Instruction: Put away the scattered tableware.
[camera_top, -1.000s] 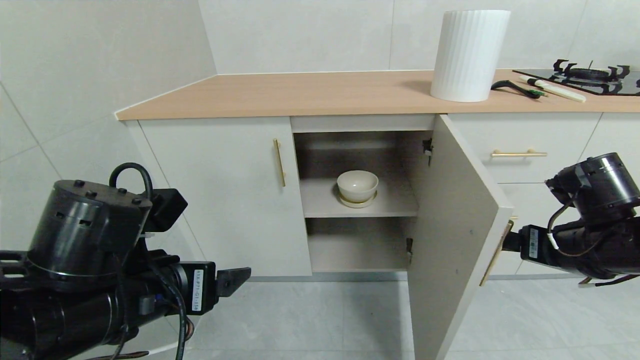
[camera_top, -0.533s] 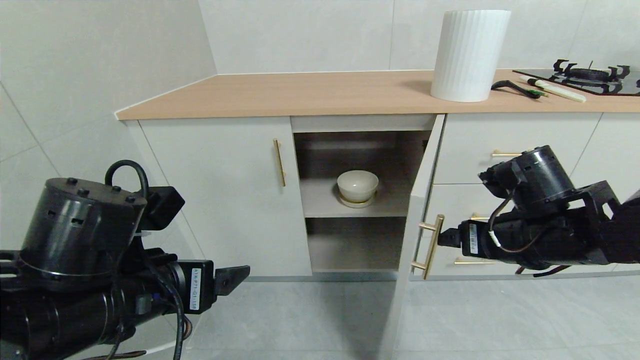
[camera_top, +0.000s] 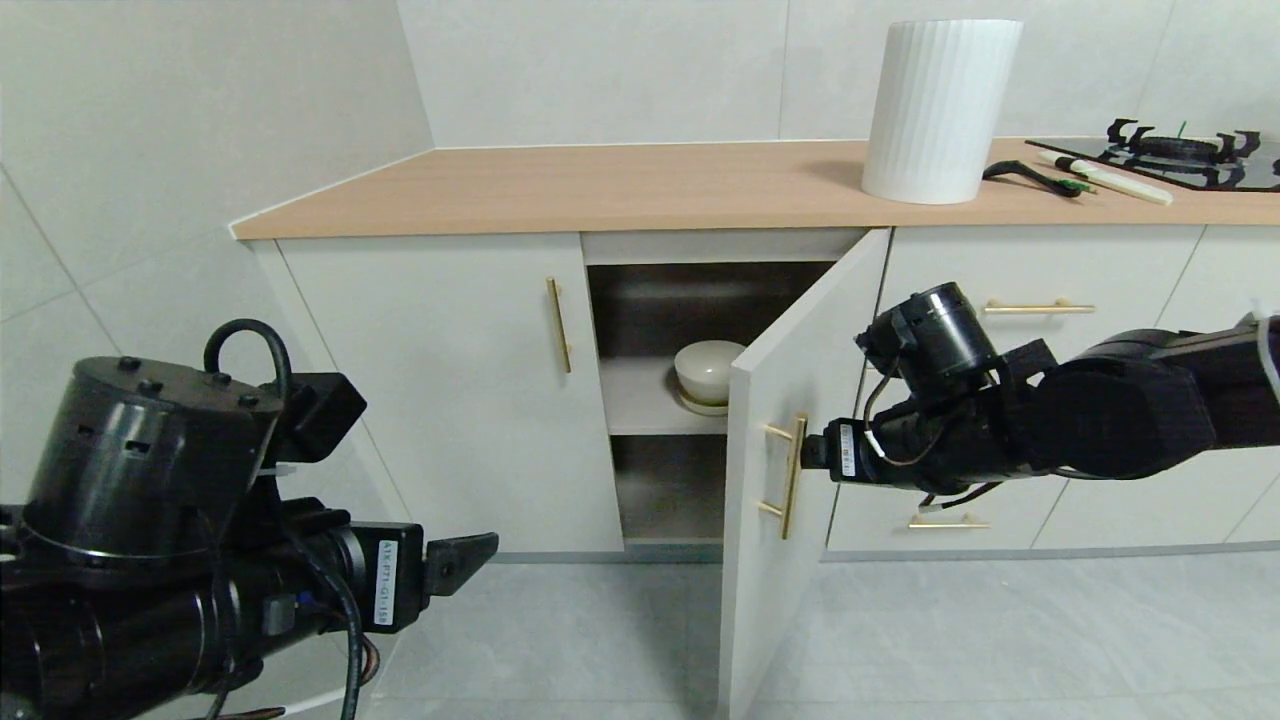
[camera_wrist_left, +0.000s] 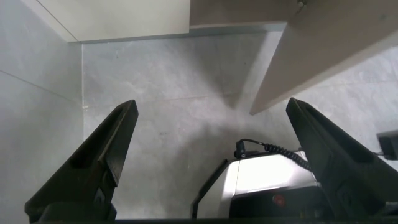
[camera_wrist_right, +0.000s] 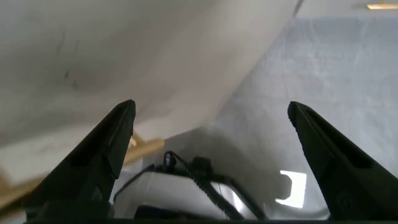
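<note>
white door (camera_top: 775, 420) half shut, r gripper (camera_top: 806, 452) prob. touching handle (camera_top: 792, 476).

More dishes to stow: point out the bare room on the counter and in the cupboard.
Counter: bare from the wall corner to the vase. Crowded beyond it, by the utensils and stove. Cupboard: lower shelf bare where it shows; upper shelf free left of the bowl. The half-shut door narrows the way in.
</note>
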